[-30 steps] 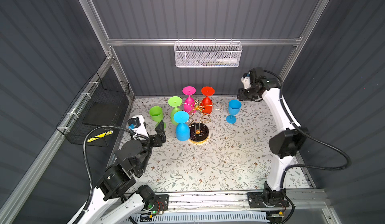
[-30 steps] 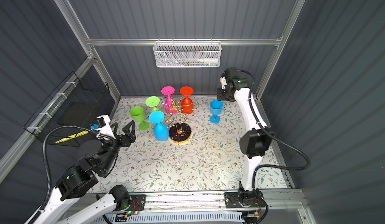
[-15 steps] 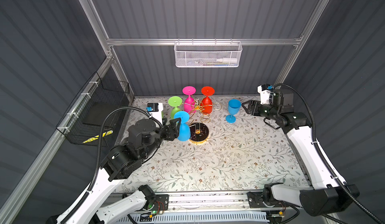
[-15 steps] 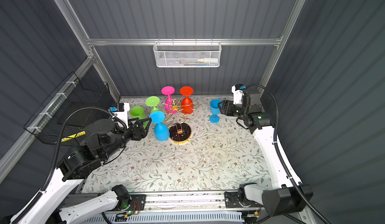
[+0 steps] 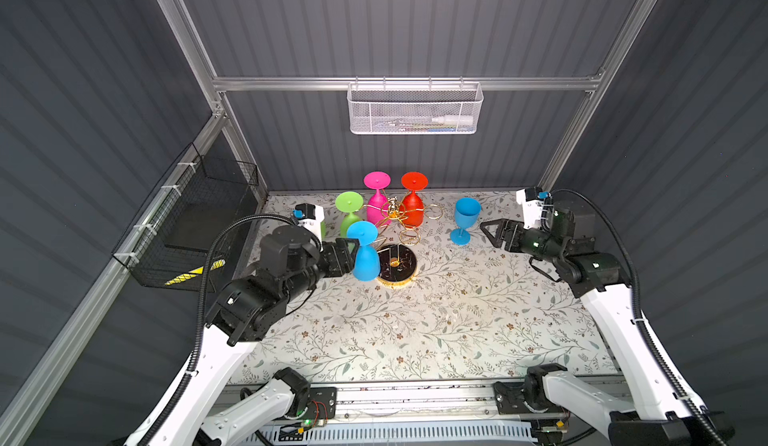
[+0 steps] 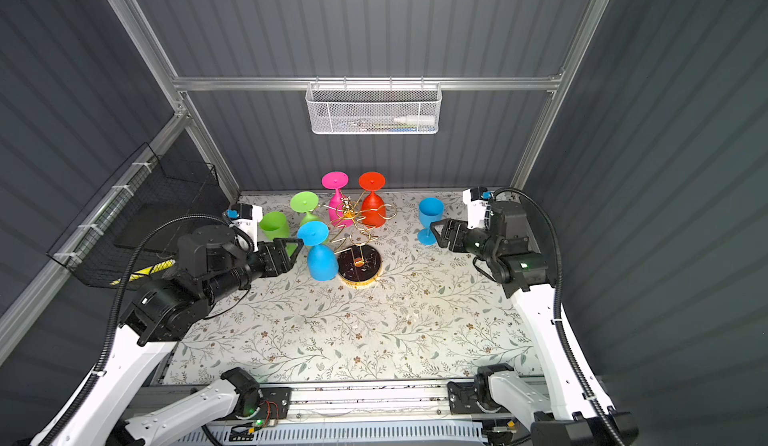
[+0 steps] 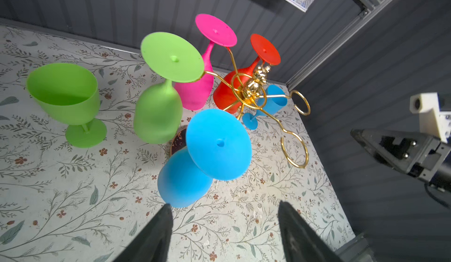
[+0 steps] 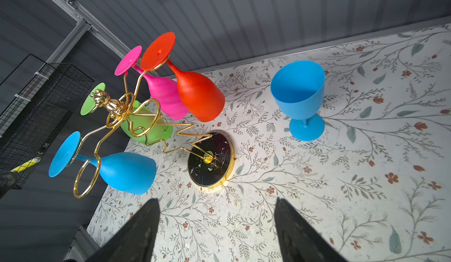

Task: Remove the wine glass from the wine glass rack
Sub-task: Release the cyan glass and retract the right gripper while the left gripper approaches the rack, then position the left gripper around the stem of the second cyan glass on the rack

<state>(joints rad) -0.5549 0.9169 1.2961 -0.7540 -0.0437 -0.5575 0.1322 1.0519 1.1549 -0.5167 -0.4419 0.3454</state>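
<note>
The gold wine glass rack [image 5: 397,215] stands on its round black base [image 5: 398,262] at the back middle of the table. Hanging upside down from it are a blue wine glass [image 5: 365,259], a green one [image 5: 348,215], a pink one [image 5: 376,205] and a red one [image 5: 412,207]. My left gripper [image 5: 348,256] is open just left of the hanging blue glass [image 7: 183,180], whose bowl sits close ahead of one finger; nothing lies between the jaws. My right gripper [image 5: 492,235] is open and empty, right of the rack [image 8: 114,109].
An upright blue glass [image 5: 464,219] stands on the table just left of the right gripper. An upright green glass [image 6: 274,226] stands behind the left gripper. A white mesh basket [image 5: 415,109] hangs on the back wall, a black wire basket [image 5: 195,215] on the left wall.
The left arm swung forward to the hanging blue glass. The right arm drew back from the back wall to beside the upright blue glass, and its jaws widened.
</note>
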